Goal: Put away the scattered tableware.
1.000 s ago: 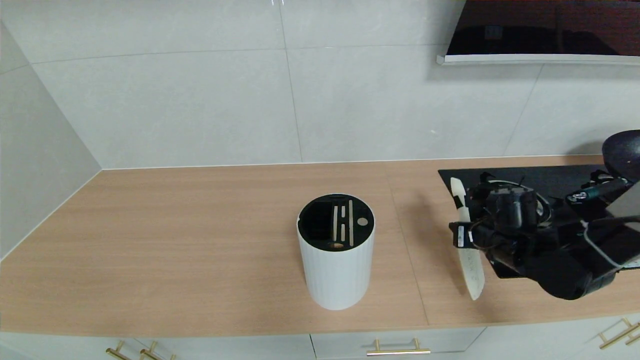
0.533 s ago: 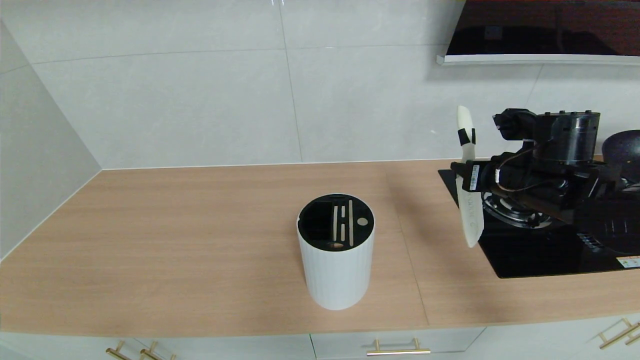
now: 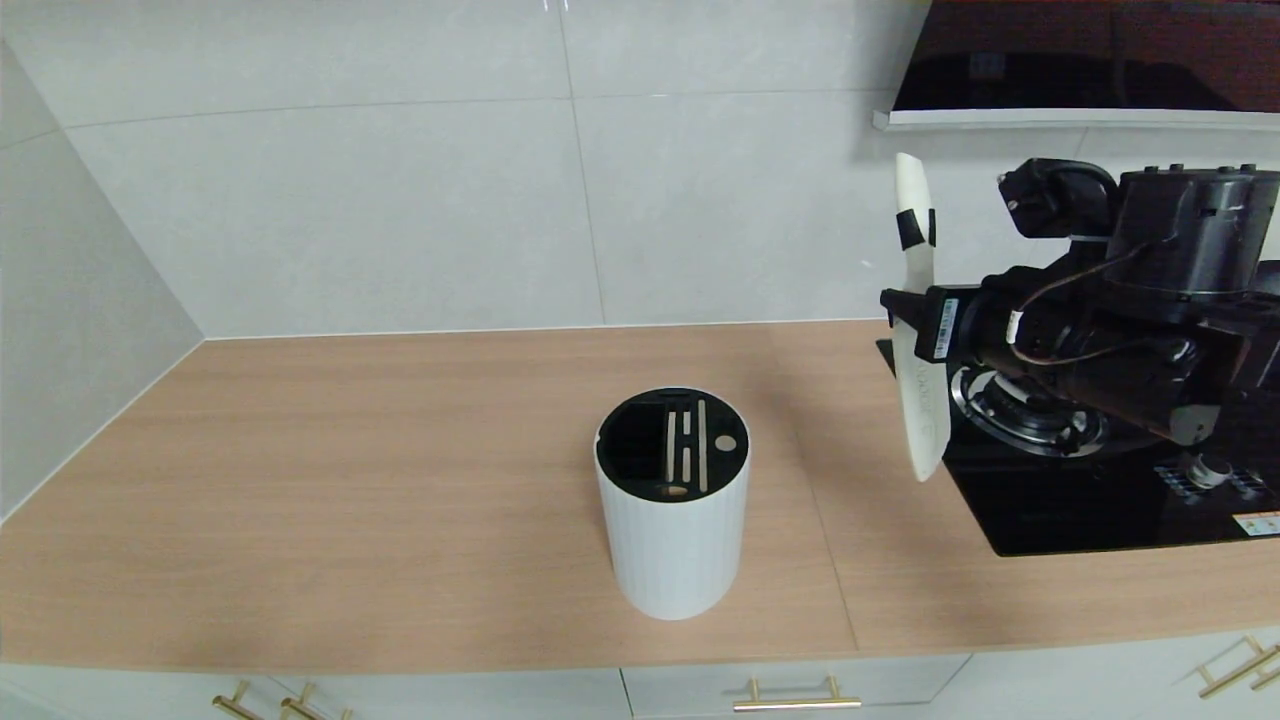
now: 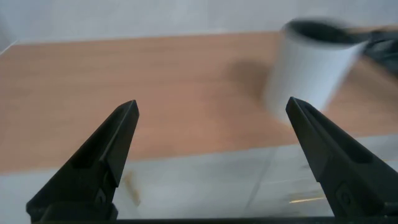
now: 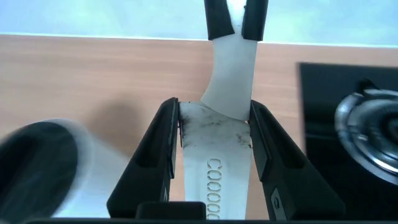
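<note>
The white knife (image 3: 921, 405) is up in the air. It stands almost straight up and down. Its handle points up and its blade tip points down. A black band (image 3: 912, 229) goes round the handle. The knife hangs over the spot where the wooden counter (image 3: 350, 480) meets the black stove (image 3: 1080, 510).

The right gripper (image 3: 908, 322) holds the knife near its middle. In the right wrist view its 2 fingers (image 5: 163, 155) pinch the flat blade (image 5: 217, 143) from both sides.

The white round holder (image 3: 672, 520) stands on the counter, well apart from the knife, on the robot's left of it. Its black top has 1 big hole and some thin slots.

The left gripper (image 4: 211, 155) is low, near the counter's front edge. Its 2 fingers (image 4: 106, 155) are spread wide with nothing between them. The holder (image 4: 308, 71) is farther off in that view.
</note>
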### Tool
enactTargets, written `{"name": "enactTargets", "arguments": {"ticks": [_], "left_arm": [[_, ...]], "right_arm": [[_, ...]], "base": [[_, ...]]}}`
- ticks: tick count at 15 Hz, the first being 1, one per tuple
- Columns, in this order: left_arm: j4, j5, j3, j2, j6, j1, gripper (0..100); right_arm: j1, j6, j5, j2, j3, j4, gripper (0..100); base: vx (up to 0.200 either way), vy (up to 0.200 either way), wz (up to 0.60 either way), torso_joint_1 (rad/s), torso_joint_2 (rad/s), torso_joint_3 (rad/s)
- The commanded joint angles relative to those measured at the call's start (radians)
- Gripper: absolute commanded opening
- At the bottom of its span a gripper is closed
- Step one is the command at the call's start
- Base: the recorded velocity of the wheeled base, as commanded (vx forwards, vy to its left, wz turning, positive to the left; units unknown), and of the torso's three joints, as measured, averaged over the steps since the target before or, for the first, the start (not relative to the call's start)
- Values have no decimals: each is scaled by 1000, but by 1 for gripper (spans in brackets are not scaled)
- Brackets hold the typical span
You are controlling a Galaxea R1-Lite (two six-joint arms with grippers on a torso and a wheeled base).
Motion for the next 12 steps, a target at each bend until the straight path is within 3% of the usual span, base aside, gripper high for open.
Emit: {"name": "enactTargets", "arguments": {"ticks": [1, 3, 4, 5, 6, 8, 9, 11, 12], "left_arm": [[5, -156, -368, 517, -17, -26, 100], [-99, -205, -478, 767, -18, -46, 100], [-196, -202, -495, 884, -37, -108, 100], [-299, -197, -495, 979, -107, -174, 100], [-397, -188, -497, 1046, -198, -230, 100], [-592, -181, -535, 1184, -408, -326, 100], [-635, -181, -561, 1235, -465, -352, 100], [-673, -181, -598, 1327, -538, -395, 100], [-695, -181, -595, 1353, -558, -418, 100]], "right_arm": [[88, 0, -14, -39, -16, 8, 0], [153, 0, -69, -38, -17, 5, 0], [183, 1, -80, -42, -17, -2, 0], [213, 3, -80, -55, -17, -2, 0], [254, 4, -81, -65, -16, 2, 0], [320, 4, -107, -59, -14, 2, 0], [348, 4, -129, -55, -8, 2, 0], [414, 4, -144, -55, 23, 5, 0], [443, 4, -149, -55, 33, 4, 0]], "base": [[0, 0, 0, 0, 0, 0], [0, 0, 0, 0, 0, 0], [0, 0, 0, 0, 0, 0], [0, 0, 0, 0, 0, 0], [0, 0, 0, 0, 0, 0], [0, 0, 0, 0, 0, 0], [0, 0, 0, 0, 0, 0], [0, 0, 0, 0, 0, 0], [0, 0, 0, 0, 0, 0]]}}
